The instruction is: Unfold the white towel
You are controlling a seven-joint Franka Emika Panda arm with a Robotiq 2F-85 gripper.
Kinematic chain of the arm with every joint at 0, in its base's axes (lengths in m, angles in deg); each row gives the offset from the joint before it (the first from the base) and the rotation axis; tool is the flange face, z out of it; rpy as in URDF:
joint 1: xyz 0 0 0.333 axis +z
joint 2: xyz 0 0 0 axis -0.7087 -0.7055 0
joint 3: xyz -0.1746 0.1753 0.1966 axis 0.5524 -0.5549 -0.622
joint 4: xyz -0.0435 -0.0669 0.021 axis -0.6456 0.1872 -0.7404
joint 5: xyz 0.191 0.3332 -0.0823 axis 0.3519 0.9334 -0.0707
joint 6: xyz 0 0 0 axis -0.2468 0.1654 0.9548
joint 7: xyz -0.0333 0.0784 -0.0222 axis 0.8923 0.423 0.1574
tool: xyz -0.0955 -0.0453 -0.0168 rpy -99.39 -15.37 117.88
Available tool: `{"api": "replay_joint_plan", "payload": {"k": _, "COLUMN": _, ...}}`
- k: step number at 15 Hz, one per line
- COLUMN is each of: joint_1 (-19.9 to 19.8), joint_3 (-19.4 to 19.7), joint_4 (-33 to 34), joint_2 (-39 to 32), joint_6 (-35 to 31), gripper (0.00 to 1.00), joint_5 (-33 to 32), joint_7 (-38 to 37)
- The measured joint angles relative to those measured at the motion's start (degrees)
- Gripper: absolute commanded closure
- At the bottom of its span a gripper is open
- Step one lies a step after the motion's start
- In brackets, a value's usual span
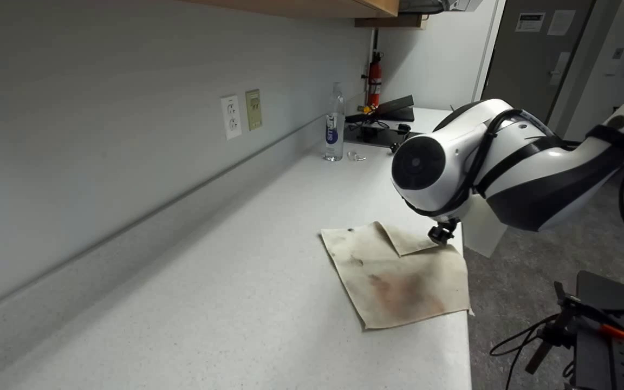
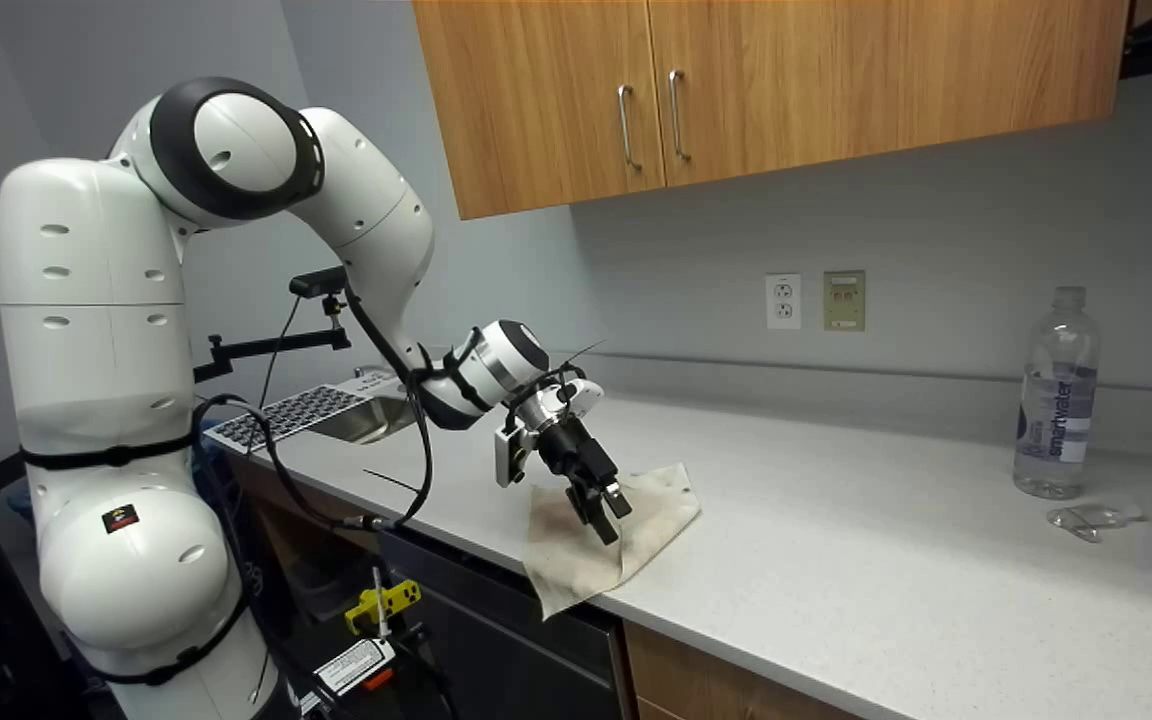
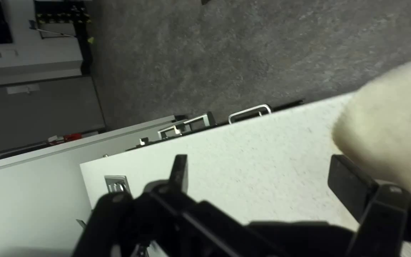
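Observation:
The towel [image 1: 366, 276] is off-white with dark and reddish-brown stains. It lies mostly spread on the counter, with a folded flap along its far side. In an exterior view the towel [image 2: 661, 515] reaches over the counter's front edge. My gripper [image 1: 442, 234] is low at the towel's far side near the front edge; it also shows in an exterior view [image 2: 614, 514]. In the wrist view my gripper [image 3: 264, 175] is open, with only counter visible between the fingers. A blurred raised part of the towel [image 3: 391, 128] is beside the right finger, outside the jaws; whether they touch is unclear.
A water bottle [image 1: 334, 127] and clear glasses [image 1: 355, 156] stand farther along the counter [image 1: 268, 303], before a black device with cables [image 1: 382, 130]. The wall runs behind; a wooden cabinet [image 2: 786, 90] hangs above. A sink [image 2: 366, 420] is near the arm's base.

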Motion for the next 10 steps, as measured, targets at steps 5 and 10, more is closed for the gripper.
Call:
{"api": "replay_joint_plan", "payload": {"k": 5, "joint_1": -2.5, "joint_3": -0.3, "joint_4": 1.0, "joint_2": 0.2, "joint_6": -13.4, "gripper": 0.0, "joint_5": 2.8, "joint_7": 3.2}}
{"api": "replay_joint_plan", "payload": {"k": 10, "joint_1": -5.0, "joint_3": -0.3, "joint_4": 0.1, "joint_2": 0.0, "joint_6": -20.9, "gripper": 0.0, "joint_5": 11.5, "joint_7": 12.2}}
